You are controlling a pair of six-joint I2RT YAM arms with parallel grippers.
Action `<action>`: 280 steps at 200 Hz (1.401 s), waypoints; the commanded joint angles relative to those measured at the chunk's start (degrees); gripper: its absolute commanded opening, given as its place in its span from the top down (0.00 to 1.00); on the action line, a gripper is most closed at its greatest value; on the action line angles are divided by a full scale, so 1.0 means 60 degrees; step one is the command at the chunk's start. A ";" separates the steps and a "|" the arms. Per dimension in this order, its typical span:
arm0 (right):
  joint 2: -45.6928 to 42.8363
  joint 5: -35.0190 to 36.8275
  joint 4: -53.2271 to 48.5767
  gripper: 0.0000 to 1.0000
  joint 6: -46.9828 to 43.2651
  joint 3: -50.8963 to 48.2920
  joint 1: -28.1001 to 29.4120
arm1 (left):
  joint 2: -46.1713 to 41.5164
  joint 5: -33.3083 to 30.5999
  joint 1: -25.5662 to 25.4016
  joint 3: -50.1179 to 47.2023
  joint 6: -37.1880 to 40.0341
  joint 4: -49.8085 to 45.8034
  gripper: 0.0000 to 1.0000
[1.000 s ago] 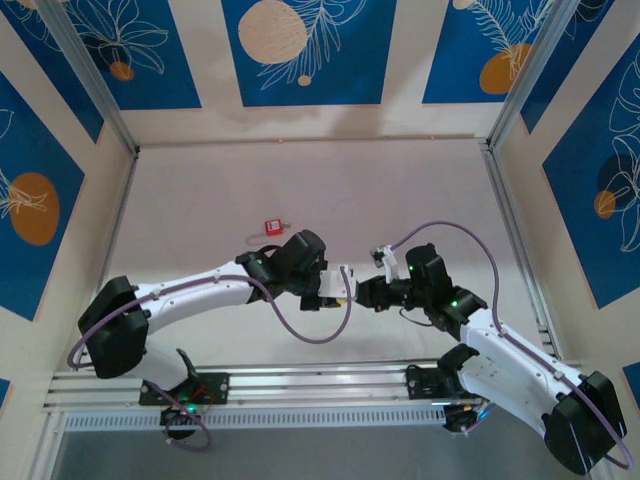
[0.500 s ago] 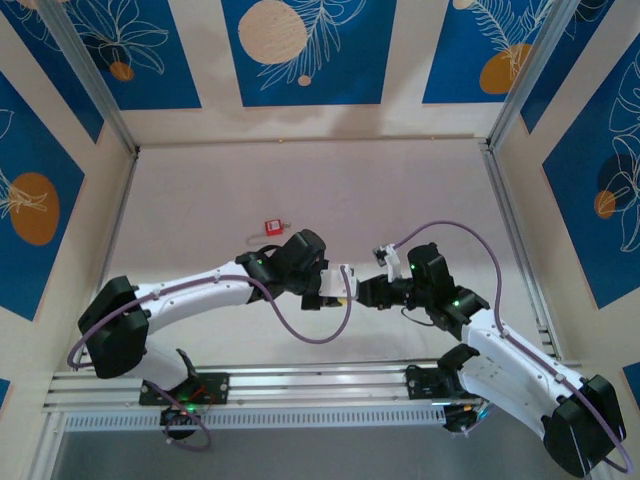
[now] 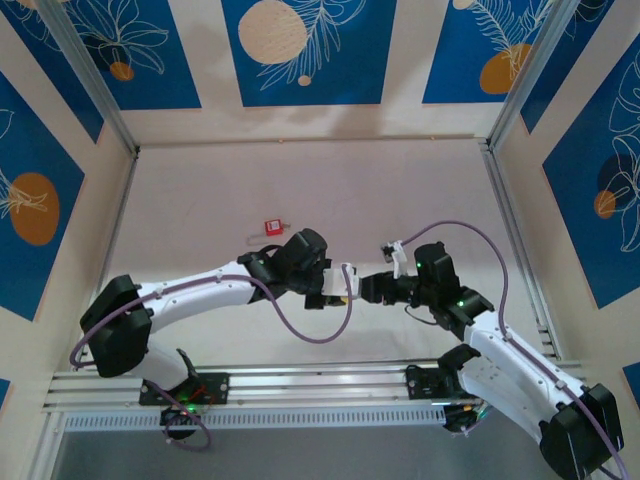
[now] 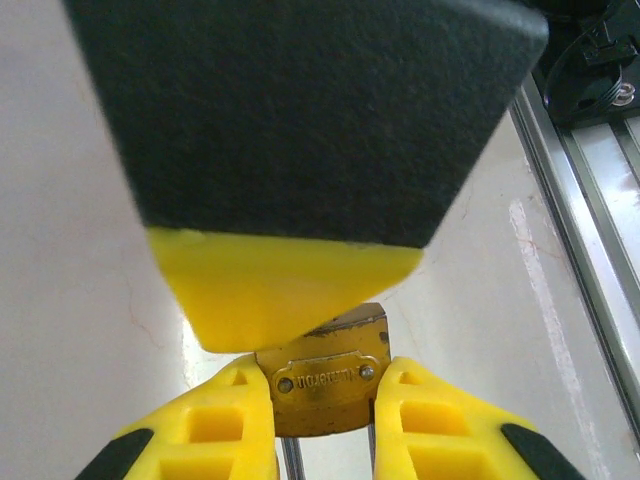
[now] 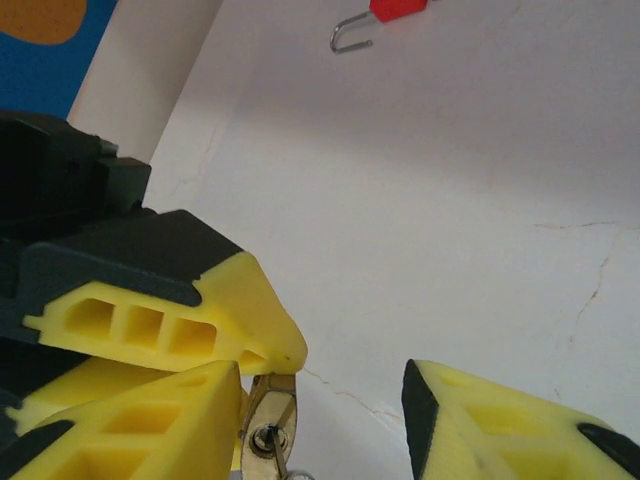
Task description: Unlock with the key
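Observation:
My left gripper (image 4: 322, 372) is shut on a brass padlock (image 4: 322, 385), which it holds above the table between its yellow fingers. In the right wrist view the padlock's underside (image 5: 268, 415) faces the camera. The thin metal key (image 5: 275, 456) sticks out of its keyhole, with its wire ring at the frame's bottom edge. My right gripper (image 5: 320, 380) is open. Its left finger lies beside the padlock and its right finger stands well away. From above, the left gripper (image 3: 338, 283) and the right gripper (image 3: 362, 288) meet tip to tip in mid-table.
A small red padlock (image 3: 272, 228) with a silver shackle lies on the table beyond the left arm, and is also seen as the red padlock (image 5: 395, 8) from the right wrist. Aluminium rails (image 3: 300, 375) run along the near edge. Patterned walls enclose the table.
My right gripper's jaws have spread apart and let go of the key. The right arm has drawn back slightly to the right. The left arm and the padlock have stayed put.

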 commanded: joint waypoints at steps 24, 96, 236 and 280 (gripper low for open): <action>-0.0269 -0.0236 -0.0237 0.48 0.0251 0.0617 -0.0401 | 0.0188 0.0433 0.0036 0.0180 -0.0140 0.0241 0.93; -0.0479 0.0092 -0.0847 0.50 0.1062 0.0236 -0.1306 | 0.0344 -0.0020 0.0457 0.0126 -0.0511 0.0633 0.93; -0.0410 -0.1655 -0.0215 0.75 0.2014 -0.0351 -0.1434 | 0.0411 -0.0186 0.0710 0.0063 -0.0627 0.0629 0.93; -0.0213 -0.1626 0.0081 0.74 0.2037 -0.0308 -0.1359 | 0.0490 -0.0037 0.0710 0.0147 -0.0682 0.0590 0.94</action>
